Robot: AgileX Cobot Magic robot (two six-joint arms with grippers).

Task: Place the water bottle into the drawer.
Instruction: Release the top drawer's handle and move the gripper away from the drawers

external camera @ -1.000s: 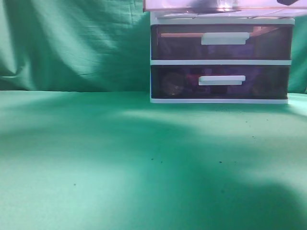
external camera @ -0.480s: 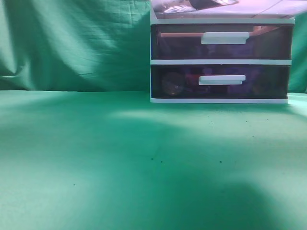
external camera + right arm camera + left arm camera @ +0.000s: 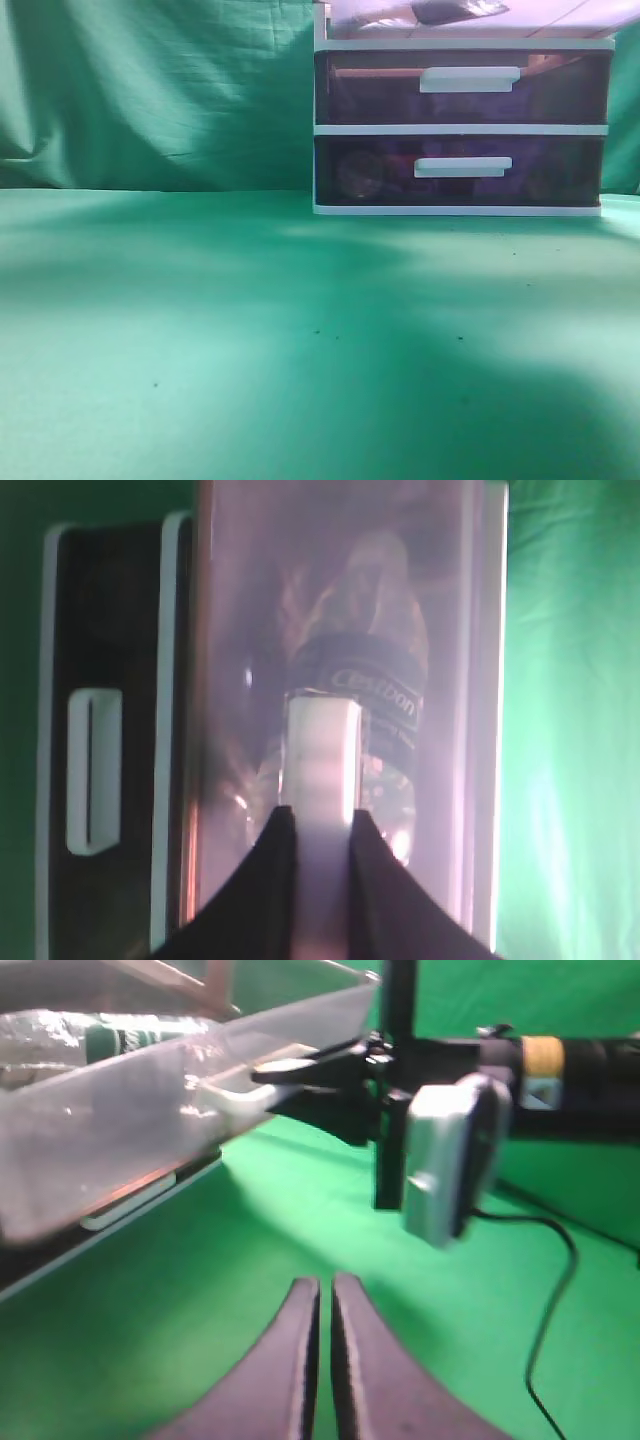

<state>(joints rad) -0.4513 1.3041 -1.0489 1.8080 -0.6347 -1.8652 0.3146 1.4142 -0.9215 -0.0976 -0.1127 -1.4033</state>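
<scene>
One step is remaining: the water bottle [image 3: 350, 720] is lying inside the drawer [image 3: 470, 680] at the worktop's far right edge. The right gripper [image 3: 318, 825] is pinching its handle [image 3: 320, 750], needing a straight push; the left gripper [image 3: 325, 1295] is hanging with jaws together, holding nothing.

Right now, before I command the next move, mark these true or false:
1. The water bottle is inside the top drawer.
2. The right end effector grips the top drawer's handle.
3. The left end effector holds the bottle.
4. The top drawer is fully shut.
1. True: the water bottle lies in the drawer.
2. True: the right end effector straddles the white handle.
3. False: the left end effector is shut on nothing.
4. False: it is pulled out.
</scene>
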